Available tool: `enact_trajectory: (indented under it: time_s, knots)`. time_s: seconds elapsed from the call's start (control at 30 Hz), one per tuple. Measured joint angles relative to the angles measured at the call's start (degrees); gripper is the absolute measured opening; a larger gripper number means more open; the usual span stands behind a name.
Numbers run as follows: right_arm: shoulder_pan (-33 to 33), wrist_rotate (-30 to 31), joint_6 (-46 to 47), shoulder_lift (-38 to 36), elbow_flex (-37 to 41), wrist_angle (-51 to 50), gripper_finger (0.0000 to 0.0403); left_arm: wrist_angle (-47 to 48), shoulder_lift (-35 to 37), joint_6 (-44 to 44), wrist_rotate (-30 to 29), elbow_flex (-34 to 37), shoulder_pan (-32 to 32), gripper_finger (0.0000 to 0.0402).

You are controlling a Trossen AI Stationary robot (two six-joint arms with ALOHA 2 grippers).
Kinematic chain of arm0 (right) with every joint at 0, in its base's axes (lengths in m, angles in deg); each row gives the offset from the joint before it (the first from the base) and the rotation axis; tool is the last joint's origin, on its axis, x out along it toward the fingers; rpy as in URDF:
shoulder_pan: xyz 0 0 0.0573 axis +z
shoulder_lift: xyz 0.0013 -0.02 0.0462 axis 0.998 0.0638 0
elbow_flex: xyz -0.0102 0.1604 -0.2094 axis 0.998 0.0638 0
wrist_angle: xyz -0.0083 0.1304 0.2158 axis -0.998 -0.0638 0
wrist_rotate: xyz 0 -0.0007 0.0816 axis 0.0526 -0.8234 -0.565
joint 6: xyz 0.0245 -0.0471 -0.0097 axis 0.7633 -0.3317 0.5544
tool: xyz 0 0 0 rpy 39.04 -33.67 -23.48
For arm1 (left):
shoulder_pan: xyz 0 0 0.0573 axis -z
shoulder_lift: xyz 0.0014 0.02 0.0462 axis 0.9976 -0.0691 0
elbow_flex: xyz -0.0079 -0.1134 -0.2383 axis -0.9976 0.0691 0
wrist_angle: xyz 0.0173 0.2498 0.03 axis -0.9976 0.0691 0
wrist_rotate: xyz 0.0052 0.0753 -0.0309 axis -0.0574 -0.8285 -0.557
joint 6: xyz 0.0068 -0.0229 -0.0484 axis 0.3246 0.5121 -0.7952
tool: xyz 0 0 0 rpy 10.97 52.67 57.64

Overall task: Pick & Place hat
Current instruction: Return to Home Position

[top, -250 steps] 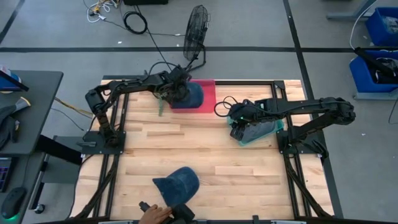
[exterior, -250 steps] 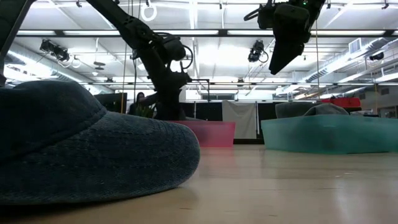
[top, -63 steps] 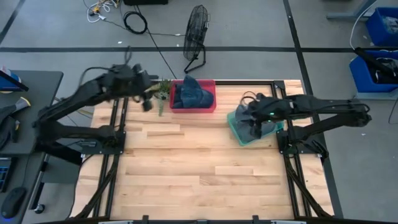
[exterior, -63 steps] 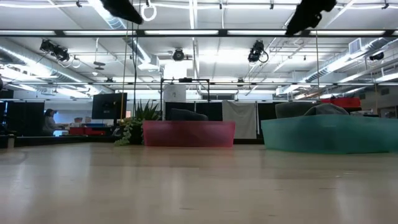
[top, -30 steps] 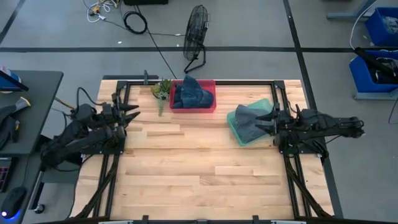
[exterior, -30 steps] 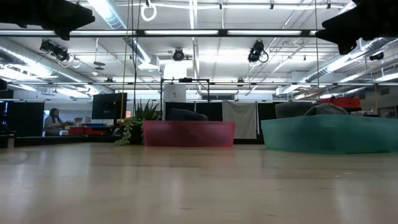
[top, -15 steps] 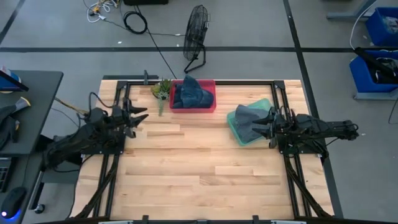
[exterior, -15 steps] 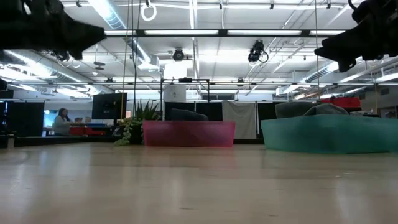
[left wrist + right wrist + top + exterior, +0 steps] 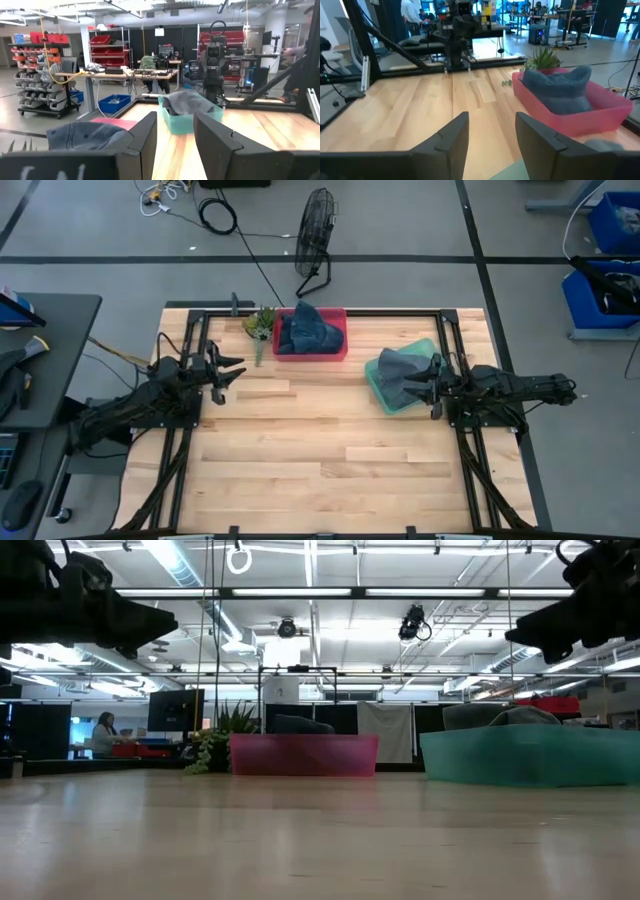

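A blue denim hat (image 9: pixel 308 330) lies in the pink bin (image 9: pixel 340 350) at the table's far edge. A grey hat (image 9: pixel 398 368) lies in the teal bin (image 9: pixel 385 402) to its right. My left gripper (image 9: pixel 228 375) hovers open at the table's left side, pointing toward the table's right. In its wrist view the left gripper (image 9: pixel 175 145) has nothing between its fingers. My right gripper (image 9: pixel 422 385) hovers open by the teal bin's right side, pointing left. Its wrist view also shows the right gripper (image 9: pixel 492 142) holding nothing.
A small green plant (image 9: pixel 262 322) stands left of the pink bin. A floor fan (image 9: pixel 315 225) is beyond the far edge. Black frame rails (image 9: pixel 185 450) run along the table's left and right sides. Bare wood (image 9: pixel 320 460) spans the middle and near part.
My left arm has come up a little and both arms have settled at their own sides. My left gripper has also gone toward the table's left. The bins have stayed where they were, but the blue hat on the near part of the table is gone from there.
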Motion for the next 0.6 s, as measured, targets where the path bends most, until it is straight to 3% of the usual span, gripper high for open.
enact_trajectory:
  time_s: [0.6]
  knots:
    - [0.0,2.56,0.27,0.28,2.75,2.5,0.0165,3.5,0.0,0.1,-0.08,0.02,0.0,0.0131]
